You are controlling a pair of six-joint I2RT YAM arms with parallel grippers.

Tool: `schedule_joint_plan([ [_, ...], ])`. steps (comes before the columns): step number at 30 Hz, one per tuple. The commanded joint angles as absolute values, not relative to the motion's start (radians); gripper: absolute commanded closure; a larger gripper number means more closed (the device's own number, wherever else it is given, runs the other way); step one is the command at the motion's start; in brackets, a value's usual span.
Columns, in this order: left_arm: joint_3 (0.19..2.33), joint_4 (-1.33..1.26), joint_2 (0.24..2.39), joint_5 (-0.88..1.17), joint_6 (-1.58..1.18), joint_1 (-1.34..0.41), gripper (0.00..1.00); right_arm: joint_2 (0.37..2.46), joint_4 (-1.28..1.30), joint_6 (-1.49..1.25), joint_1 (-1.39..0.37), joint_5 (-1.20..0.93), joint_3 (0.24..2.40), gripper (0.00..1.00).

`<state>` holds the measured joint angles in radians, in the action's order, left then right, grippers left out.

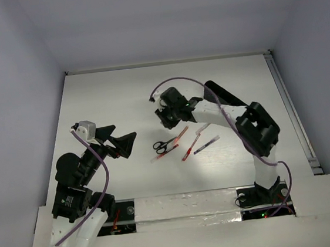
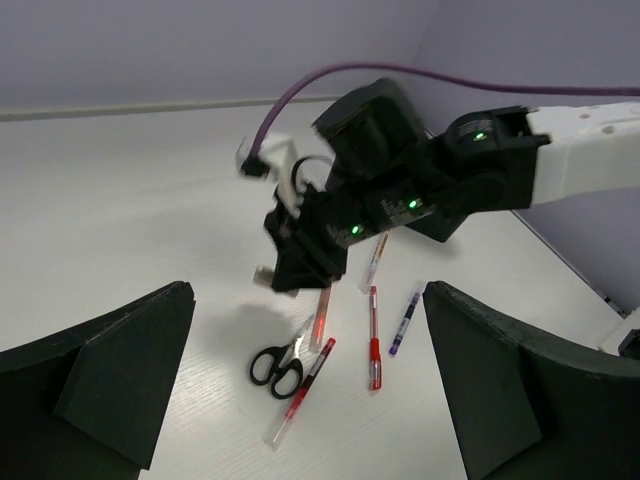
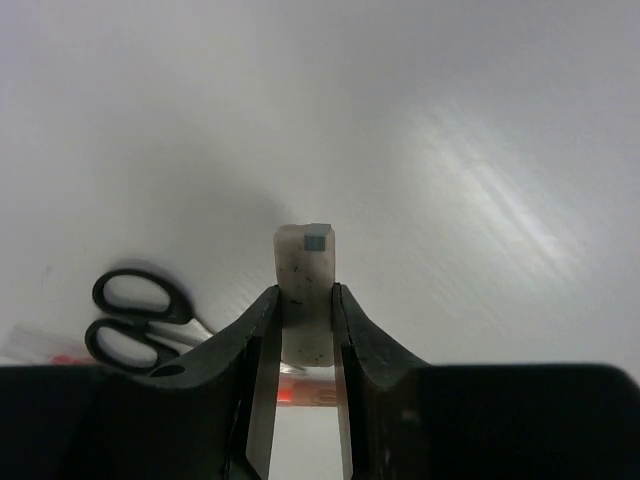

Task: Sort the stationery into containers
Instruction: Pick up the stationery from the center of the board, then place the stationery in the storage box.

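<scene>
Right gripper [image 3: 305, 292]: jaws narrow, clamped on the small white eraser block [image 3: 305, 250]. The block stands upright between the fingers with its top past the tips, held above the desk [image 1: 109, 94], its shadow below.

Just beneath and beside it lie the black-handled scissors [image 1: 164, 146], with red pens [image 2: 372, 340] fanned around them. A blue-purple pen [image 1: 206, 145] lies at the right end of the group. All lie flat at mid-desk, close together, some touching.

Left gripper [image 1: 117, 139]: jaws wide, nothing between them, hanging just left of the scissors.

The right wrist view cuts off the scissor blades behind a finger and shows only a red sliver of pen. In the left wrist view, the right gripper hides one pen's upper end.

Bare desk lies beyond and to the left; walls enclose three sides.
</scene>
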<state>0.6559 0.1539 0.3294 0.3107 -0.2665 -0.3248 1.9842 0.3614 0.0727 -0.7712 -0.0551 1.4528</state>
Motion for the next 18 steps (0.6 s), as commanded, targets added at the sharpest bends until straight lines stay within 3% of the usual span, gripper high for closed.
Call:
schedule_joint_plan([
  [1, 0.661, 0.103, 0.314, 0.318, -0.255, -0.319, 0.01, 1.818, 0.135, -0.066, -0.664, 0.086, 1.407, 0.9],
  [8, 0.663, 0.103, 0.31, 0.318, -0.255, -0.319, 0.01, 1.635, -0.027, -0.17, -0.427, 0.236, 1.278, 0.9],
  [18, 0.663, 0.103, 0.308, 0.318, -0.255, -0.319, 0.01, 1.69, 0.029, -0.12, -0.261, 0.233, 1.315, 0.9],
])
